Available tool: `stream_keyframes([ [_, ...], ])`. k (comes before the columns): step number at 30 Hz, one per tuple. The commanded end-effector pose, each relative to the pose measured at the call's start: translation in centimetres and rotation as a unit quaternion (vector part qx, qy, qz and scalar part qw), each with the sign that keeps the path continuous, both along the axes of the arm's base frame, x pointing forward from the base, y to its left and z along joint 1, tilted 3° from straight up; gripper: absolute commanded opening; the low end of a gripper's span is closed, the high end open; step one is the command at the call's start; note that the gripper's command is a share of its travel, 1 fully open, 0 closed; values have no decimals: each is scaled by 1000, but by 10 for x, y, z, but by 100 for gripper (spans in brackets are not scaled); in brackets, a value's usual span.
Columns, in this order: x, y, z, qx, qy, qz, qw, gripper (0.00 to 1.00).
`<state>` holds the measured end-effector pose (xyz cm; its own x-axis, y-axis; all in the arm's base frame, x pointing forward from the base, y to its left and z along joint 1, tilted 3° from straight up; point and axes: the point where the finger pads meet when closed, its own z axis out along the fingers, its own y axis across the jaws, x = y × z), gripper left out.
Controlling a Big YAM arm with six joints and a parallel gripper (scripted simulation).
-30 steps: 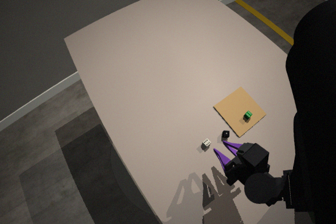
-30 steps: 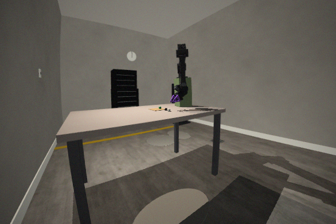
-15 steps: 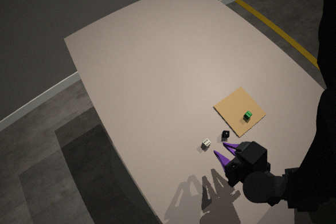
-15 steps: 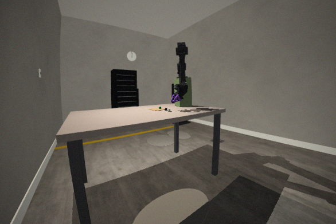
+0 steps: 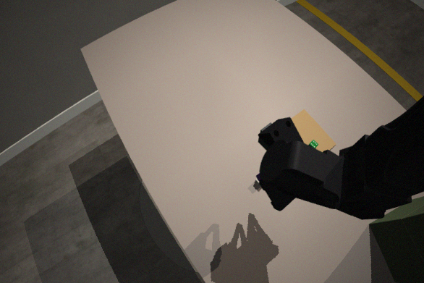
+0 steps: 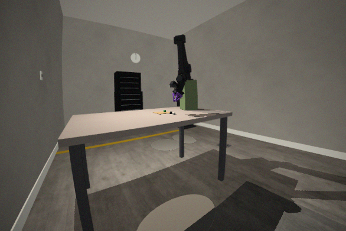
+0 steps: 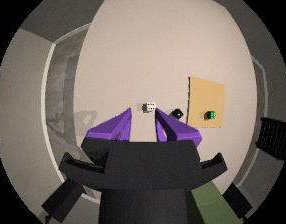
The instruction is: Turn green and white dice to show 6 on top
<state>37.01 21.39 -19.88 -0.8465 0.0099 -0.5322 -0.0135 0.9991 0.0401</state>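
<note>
The tan mat (image 5: 310, 126) (image 6: 159, 113) (image 7: 204, 91) lies flat on the table near its right side. The green die (image 5: 314, 143) (image 6: 164, 110) (image 7: 210, 115) sits on the mat. The black die (image 6: 170, 112) (image 7: 176, 112) and the white die (image 6: 174, 113) (image 7: 148, 106) lie on the bare table just off the mat, apart from each other. My gripper (image 6: 176, 98) (image 7: 143, 111) hangs well above the white die, its purple fingers partly apart with nothing between them. In the top view the arm hides the black die and most of the white die. I cannot read the dice's top faces.
The table (image 5: 199, 91) (image 6: 118, 121) is a plain beige top. A green pedestal (image 6: 189, 95) (image 5: 398, 239) holds the arm's base at the table's edge near the mat. The arm's dark bulk hangs over the mat's near side in the top view.
</note>
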Motion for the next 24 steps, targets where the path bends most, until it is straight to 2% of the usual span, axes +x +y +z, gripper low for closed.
stream_keyframes([
  [1,13,-5,6,-13,77,-20,997,33],
  [4,21,-4,13,-17,143,-8,990,33],
  [5,21,-6,12,-19,165,-8,986,33],
  [6,14,-11,0,-26,194,-9,981,33],
  [8,17,-10,2,-26,221,-8,975,33],
  [11,19,-10,5,-25,243,-8,970,33],
  [14,19,-10,5,-25,247,-8,969,33],
  [15,-1,-10,1,-34,261,2,965,33],
  [17,0,-10,1,-35,261,2,965,33],
  [18,3,-8,2,-33,258,1,966,100],
  [20,13,-3,4,-26,248,1,968,100],
  [24,15,-2,7,-24,244,1,969,100],
])
